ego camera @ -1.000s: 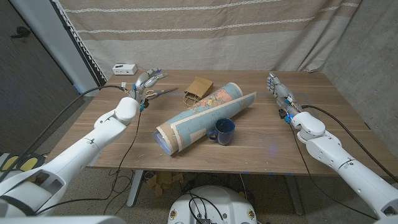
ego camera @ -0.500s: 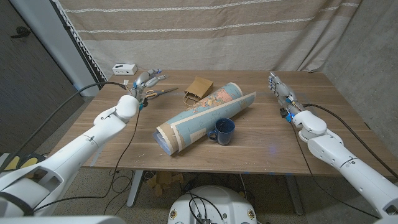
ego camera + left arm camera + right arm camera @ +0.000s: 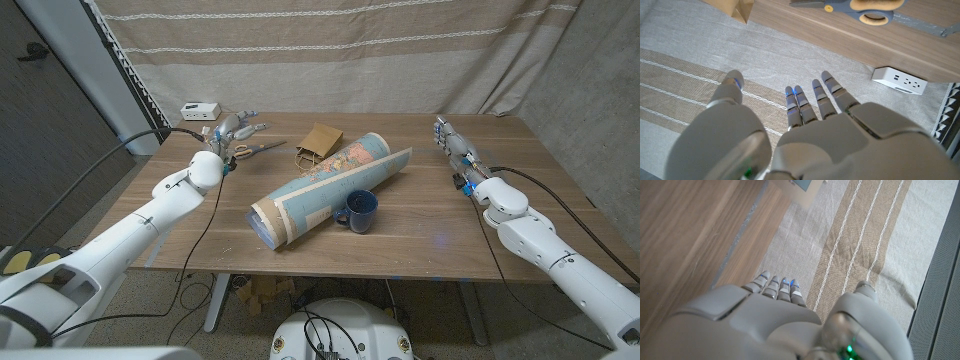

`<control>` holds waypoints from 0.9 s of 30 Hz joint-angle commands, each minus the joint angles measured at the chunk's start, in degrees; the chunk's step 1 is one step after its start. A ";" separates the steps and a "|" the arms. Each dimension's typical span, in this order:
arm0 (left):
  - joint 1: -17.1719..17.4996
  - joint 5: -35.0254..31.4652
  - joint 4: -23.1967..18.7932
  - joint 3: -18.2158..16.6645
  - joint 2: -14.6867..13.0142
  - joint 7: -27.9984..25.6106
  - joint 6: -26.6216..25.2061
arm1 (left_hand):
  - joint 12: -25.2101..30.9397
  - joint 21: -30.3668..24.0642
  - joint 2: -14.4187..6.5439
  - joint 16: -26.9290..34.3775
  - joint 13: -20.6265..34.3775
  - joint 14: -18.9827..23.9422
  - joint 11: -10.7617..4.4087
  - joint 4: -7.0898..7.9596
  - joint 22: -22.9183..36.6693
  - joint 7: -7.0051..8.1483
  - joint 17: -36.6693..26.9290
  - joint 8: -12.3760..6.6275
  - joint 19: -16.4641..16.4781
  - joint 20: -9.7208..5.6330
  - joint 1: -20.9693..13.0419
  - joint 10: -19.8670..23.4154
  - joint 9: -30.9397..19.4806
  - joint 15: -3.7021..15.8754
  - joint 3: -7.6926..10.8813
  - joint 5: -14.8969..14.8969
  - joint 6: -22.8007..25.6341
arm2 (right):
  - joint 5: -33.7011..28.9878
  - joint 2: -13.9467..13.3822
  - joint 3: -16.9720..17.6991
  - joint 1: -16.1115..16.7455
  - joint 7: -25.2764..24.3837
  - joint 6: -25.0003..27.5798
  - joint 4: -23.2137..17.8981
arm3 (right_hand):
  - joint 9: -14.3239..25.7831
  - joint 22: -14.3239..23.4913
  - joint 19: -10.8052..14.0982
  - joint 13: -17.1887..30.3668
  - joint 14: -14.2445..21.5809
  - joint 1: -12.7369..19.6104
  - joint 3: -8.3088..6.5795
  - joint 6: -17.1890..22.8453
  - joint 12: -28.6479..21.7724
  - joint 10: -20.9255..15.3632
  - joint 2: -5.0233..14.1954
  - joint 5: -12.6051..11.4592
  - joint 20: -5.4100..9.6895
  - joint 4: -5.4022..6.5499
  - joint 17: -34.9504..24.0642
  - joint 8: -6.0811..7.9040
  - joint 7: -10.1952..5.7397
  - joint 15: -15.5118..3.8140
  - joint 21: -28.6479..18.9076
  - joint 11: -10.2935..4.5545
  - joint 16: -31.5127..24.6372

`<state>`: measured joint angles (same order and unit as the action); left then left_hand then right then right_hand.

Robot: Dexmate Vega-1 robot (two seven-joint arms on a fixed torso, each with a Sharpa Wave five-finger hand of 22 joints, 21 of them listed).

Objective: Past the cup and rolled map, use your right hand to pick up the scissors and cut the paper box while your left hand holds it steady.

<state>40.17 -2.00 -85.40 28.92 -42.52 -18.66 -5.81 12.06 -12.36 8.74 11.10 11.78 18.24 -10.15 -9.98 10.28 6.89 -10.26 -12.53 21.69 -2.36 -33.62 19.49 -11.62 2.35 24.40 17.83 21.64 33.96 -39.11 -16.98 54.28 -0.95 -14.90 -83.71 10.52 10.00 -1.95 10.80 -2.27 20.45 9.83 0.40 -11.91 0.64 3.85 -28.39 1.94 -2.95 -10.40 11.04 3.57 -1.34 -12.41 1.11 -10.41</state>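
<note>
The scissors (image 3: 252, 150), grey-bladed with tan-lined handles, lie on the table at the far left; the left wrist view shows them too (image 3: 867, 8). My left hand (image 3: 230, 131) hovers just beyond them with fingers stretched out and holds nothing. The brown paper box (image 3: 320, 141) lies right of the scissors, its corner in the left wrist view (image 3: 735, 7). A rolled map (image 3: 325, 188) lies diagonally mid-table, with a blue cup (image 3: 359, 210) in front of it. At the far right my right hand (image 3: 452, 146) stands on its edge, fingers straight, holding nothing.
A white power strip (image 3: 200, 110) sits at the table's back left corner, close to my left hand. A striped cloth curtain (image 3: 400, 50) hangs behind the table. Bare wood (image 3: 420, 225) lies between the cup and my right arm.
My left hand has sunk and turned slightly. The right hand has barely shifted.
</note>
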 commanded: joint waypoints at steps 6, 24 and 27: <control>-1.89 -5.61 -0.93 2.28 0.23 -1.86 -4.93 | 0.70 -0.52 -0.13 0.23 0.26 0.68 -0.46 0.05 0.25 0.41 -0.32 -1.02 1.31 -8.77 -2.26 0.97 -0.43 9.95 0.69 -0.03 1.96 | 0.84 0.06 0.30 -0.53 1.21 -0.72 1.53 | 0.11 0.16 -0.43 0.08 -0.45 -0.50 0.60 -0.33 -0.12 0.23 -0.28 0.00 0.87 0.06 -0.08 -0.01 0.00 -0.23 0.20 -0.04 -0.21; -6.42 -10.36 2.48 6.12 1.50 -1.01 -9.65 | 1.82 -2.02 0.81 0.93 0.64 4.15 0.41 0.79 0.41 -0.99 -0.51 -2.17 6.71 -8.14 -3.18 4.27 -1.07 9.71 -0.67 -0.94 5.16 | -0.11 -0.31 0.65 -0.12 -0.39 -0.79 0.41 | 0.11 0.16 -0.28 0.07 -0.48 -0.28 0.78 -0.52 -0.12 0.34 -0.28 -0.06 0.93 -0.08 -0.06 -0.01 -0.16 -0.39 0.38 -0.08 -0.22; -7.10 -10.95 2.96 6.64 1.86 -0.85 -10.35 | 2.06 -2.19 0.91 1.09 0.67 4.95 0.33 0.75 0.40 -1.29 -0.50 -2.29 7.48 -8.09 -3.38 5.04 -1.10 9.70 -0.88 -1.05 5.60 | -0.37 -0.45 0.61 -0.15 -0.48 -0.75 0.27 | 0.11 0.16 -0.24 0.07 -0.58 -0.15 0.78 -0.68 -0.11 0.39 -0.30 -0.09 0.90 -0.16 -0.06 -0.05 -0.16 -0.49 0.40 -0.05 -0.19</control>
<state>35.67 -10.13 -84.42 33.28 -41.37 -20.35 -14.14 13.54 -14.21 9.39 11.84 12.14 22.33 -9.80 -9.16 10.55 5.62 -10.54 -14.26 28.20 -2.64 -36.45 23.67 -12.41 2.36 23.91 17.11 26.73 34.16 -39.15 -16.52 53.93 -0.76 -15.85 -82.74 10.52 9.99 -1.94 10.79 -2.58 20.15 10.17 0.28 -11.91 0.63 3.55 -28.39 1.94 -2.99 -10.40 11.04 3.44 -1.64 -11.97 1.12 -10.41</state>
